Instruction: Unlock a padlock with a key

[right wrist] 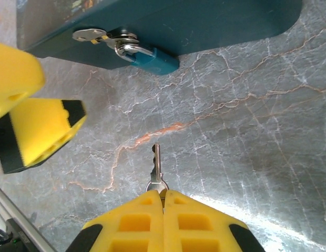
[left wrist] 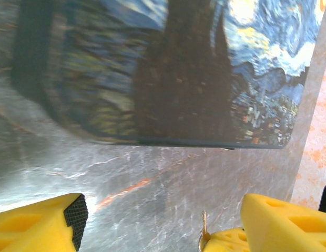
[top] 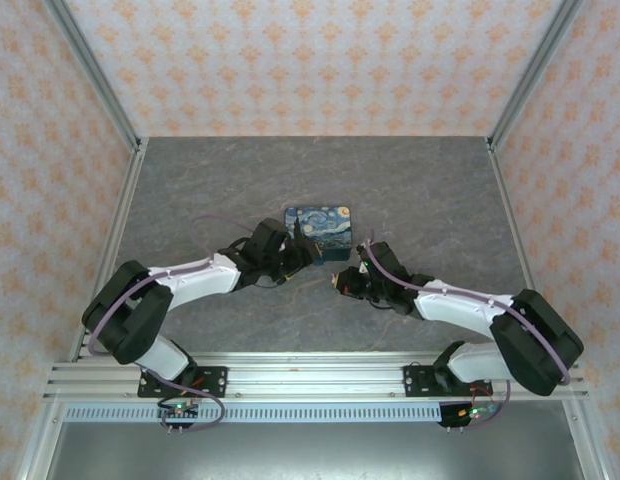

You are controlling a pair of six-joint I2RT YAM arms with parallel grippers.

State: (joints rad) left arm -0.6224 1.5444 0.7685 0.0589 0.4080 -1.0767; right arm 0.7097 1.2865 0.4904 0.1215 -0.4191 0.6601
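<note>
Seen from its wrist, the right gripper [right wrist: 163,195] is clenched on the key [right wrist: 156,167], blade pointing to twelve o'clock, with the teal padlock [right wrist: 152,59] at twelve on the painted box [right wrist: 231,21], lying ten-to-four, and the left gripper [left wrist: 163,220] gaping empty nearby.

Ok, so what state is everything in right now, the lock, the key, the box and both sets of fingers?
box: shut.
padlock: shackle closed through the box's hasp.
key: not in the padlock, blade pointing toward it.
right fingers: shut on the key.
left fingers: open, holding nothing.
</note>
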